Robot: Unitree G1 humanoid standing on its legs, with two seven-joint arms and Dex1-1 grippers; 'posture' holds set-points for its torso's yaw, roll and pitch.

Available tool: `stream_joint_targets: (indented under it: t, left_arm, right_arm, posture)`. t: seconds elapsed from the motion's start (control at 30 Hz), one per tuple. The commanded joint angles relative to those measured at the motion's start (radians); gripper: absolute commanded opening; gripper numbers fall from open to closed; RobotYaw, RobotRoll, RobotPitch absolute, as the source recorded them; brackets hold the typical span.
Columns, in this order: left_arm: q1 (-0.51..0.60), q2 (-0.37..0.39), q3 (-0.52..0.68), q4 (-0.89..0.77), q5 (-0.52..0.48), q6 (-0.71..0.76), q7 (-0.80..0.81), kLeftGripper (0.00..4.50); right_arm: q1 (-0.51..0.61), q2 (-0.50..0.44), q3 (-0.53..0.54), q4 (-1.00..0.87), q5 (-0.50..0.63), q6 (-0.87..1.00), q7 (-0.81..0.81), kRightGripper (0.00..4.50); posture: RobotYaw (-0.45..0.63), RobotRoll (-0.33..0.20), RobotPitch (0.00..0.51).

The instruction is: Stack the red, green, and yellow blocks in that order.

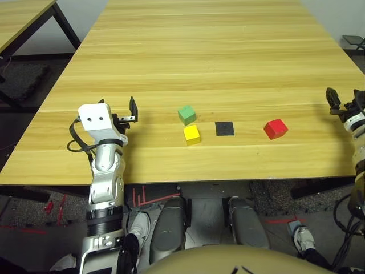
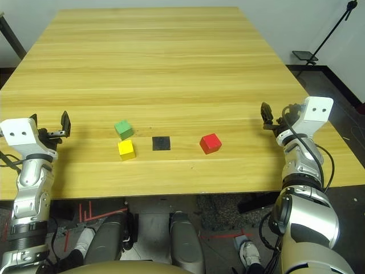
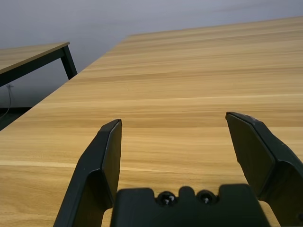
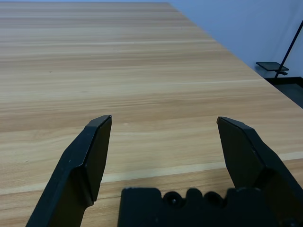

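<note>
Blocks [image 2: 210, 144] on tbl [image 2: 171, 74], btwn L & R fingers [image 4: 97, 161]

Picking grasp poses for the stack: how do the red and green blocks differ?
Colour: the red block is bright red, the green block a muted green.
Position: red sits alone right of the black patch; green is left of it, just beyond the yellow block.
Shared: both are small plain cubes, unstacked on the table.

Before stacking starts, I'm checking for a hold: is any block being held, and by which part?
Nothing is held: the left hand and right hand are both open and empty.
</note>
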Motion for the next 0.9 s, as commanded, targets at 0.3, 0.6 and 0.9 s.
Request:
stream_joint_targets:
  t: [0.3,0.6,0.9]
  left_arm:
    - [-0.049,0.108,-0.078,-0.174,-0.167,0.236,-0.236,4.46]
    - [-0.159,0.375,-0.171,-0.316,-0.438,0.531,-0.633,4.46]
    - [-0.200,0.460,-0.252,-0.302,-0.407,0.565,-0.729,4.46]
  right_arm:
    - [0.009,-0.098,0.182,-0.241,-0.033,0.205,0.486,4.50]
    - [-0.190,-0.225,0.459,-0.272,-0.186,0.334,0.923,4.50]
    - [-0.326,-0.247,0.877,-0.229,-0.150,0.149,1.072,4.50]
  posture:
    - [0.16,-0.106,0.124]
    - [0.21,-0.148,0.089]
    - [0.28,-0.164,0.065]
